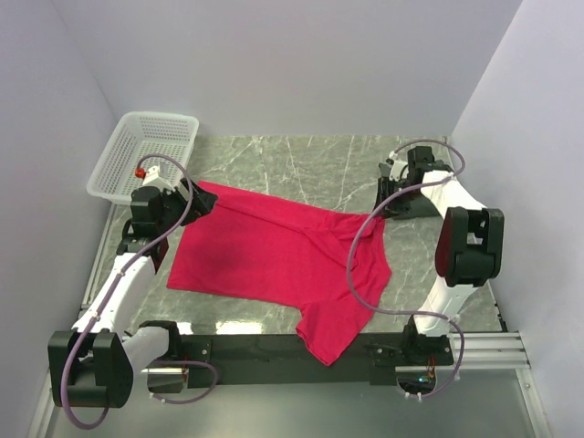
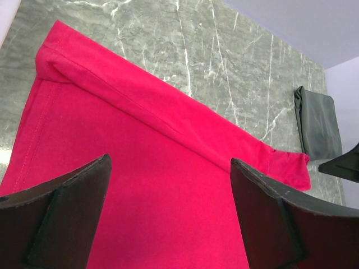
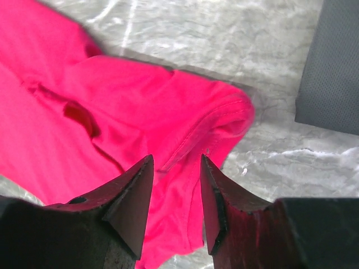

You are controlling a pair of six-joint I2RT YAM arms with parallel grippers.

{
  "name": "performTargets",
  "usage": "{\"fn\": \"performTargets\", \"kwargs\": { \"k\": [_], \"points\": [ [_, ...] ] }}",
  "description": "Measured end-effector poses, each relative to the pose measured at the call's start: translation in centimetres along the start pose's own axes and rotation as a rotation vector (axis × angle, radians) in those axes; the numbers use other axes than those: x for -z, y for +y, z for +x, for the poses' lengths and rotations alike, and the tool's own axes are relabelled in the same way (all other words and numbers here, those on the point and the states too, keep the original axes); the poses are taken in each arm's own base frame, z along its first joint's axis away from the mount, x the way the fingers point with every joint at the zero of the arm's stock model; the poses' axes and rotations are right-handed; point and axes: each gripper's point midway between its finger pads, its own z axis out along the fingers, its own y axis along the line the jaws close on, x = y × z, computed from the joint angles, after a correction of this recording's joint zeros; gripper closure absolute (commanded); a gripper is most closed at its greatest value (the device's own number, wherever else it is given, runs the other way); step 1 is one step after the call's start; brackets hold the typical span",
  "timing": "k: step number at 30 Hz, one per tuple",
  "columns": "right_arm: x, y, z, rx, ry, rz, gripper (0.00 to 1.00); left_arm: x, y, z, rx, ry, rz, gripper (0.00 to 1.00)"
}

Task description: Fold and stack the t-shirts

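My left tool (image 2: 171,224) is spread wide and grasps nothing. Its two dark fingers sit at the lower left and lower right of the left wrist view, with red cloth filling the gap below them. My right tool (image 3: 174,202) has its fingers parted by a narrower gap. Cloth shows through that gap, and I see nothing pinched between them.

The t-shirt (image 1: 265,260) lies mostly flat on the marble table (image 1: 301,160), directly beneath both tools. In the overhead view its long axis runs from upper left to lower right. My left tool is over its upper-left corner and my right tool over its right-hand edge, where a sleeve hem bunches. A turned-over band of cloth runs along the shirt's far edge, from one tool towards the other. The lower-right end of the shirt lies nearer my right arm's base.

By count there are two tools and one red t-shirt. One white mesh basket (image 1: 137,155) sits at upper left, and one folded grey cloth (image 2: 318,123) at the right, apart from the shirt.
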Motion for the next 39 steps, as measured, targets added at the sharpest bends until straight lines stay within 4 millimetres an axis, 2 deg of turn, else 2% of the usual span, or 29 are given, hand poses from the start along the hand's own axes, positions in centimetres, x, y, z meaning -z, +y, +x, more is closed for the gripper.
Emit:
{"fn": "performTargets", "kwargs": {
  "k": [8, 11, 18, 22, 26, 32, 39],
  "points": [
    [-2.5, -0.2, 0.9, -0.059, 0.056, 0.012, 0.58, -0.1, -0.2, -0.1, 0.005, -0.002, 0.008, 0.09],
    [-2.9, 0.1, 1.0, -0.070, 0.063, 0.015, 0.67, -0.1, -0.2, -0.1, 0.004, -0.005, 0.010, 0.09],
    [-3.2, -0.5, 1.8, -0.082, 0.083, 0.058, 1.00, -0.1, -0.2, -0.1, 0.004, -0.006, 0.010, 0.09],
    [-3.2, -0.9, 3.2, -0.092, 0.115, 0.074, 1.00, -0.1, -0.2, -0.1, 0.004, -0.007, 0.012, 0.09],
    [-2.3, -1.0, 4.5, -0.108, 0.137, 0.079, 1.00, -0.1, -0.2, -0.1, 0.004, -0.007, 0.012, 0.09],
    [-1.4, -1.2, 5.2, -0.124, 0.130, 0.085, 1.00, -0.2, -0.2, -0.2, 0.009, -0.008, 0.013, 0.09],
    [-1.4, -1.7, 5.8, -0.139, 0.142, 0.093, 0.82, -0.2, -0.2, -0.1, 0.010, -0.007, 0.013, 0.09]
  ]
}}
